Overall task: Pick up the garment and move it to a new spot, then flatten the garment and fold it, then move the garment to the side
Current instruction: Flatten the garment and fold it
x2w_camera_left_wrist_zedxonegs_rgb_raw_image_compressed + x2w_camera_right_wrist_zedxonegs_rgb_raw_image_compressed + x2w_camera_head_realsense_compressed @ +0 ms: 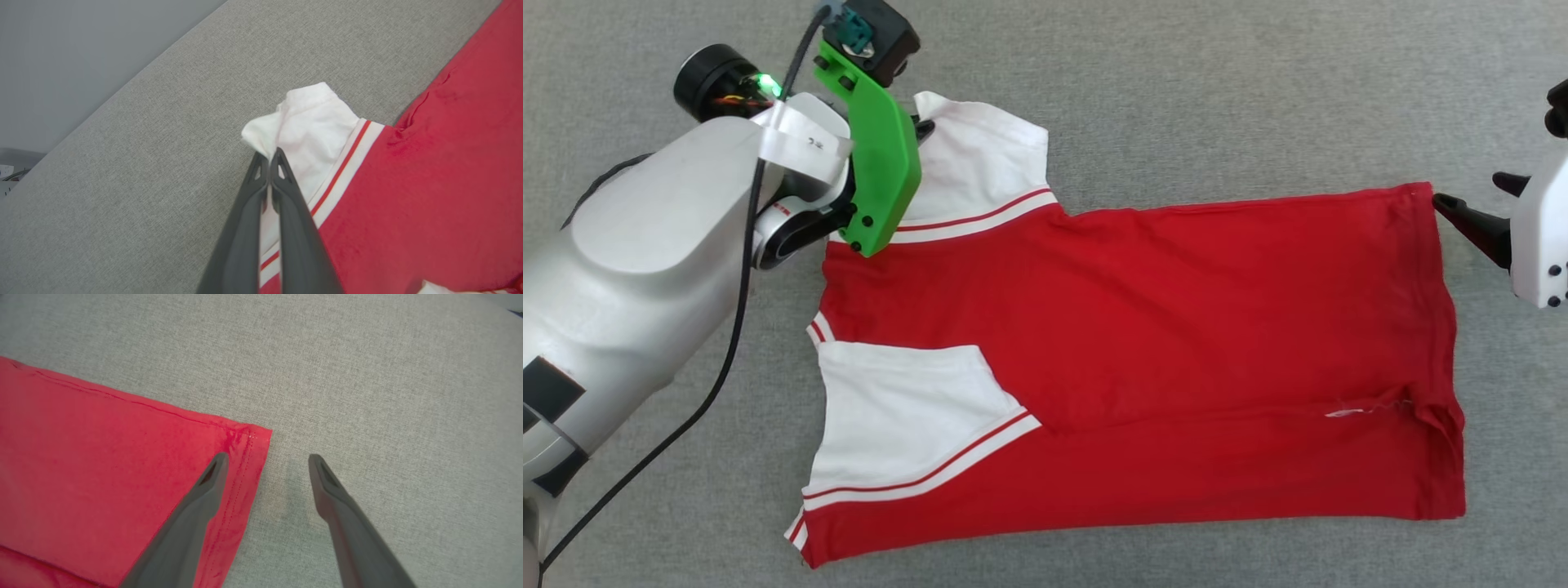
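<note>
Folding step: the left gripper point(269, 157) is clamped on the white sleeve point(314, 118) of the garment point(1176, 327), which is spread on the tabletop point(1176, 98) between both grippers. The right gripper point(267, 457) stands open astride the hem corner point(249, 437); next it likely must close there.

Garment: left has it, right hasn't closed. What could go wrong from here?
1. The left tool is shut on just the tip of the white sleeve; a pull may slip it free or bunch the garment.
2. The right tool stands open with one finger over the hem corner, the other over bare grey surface; closing there may catch only the edge, or nothing.
</note>
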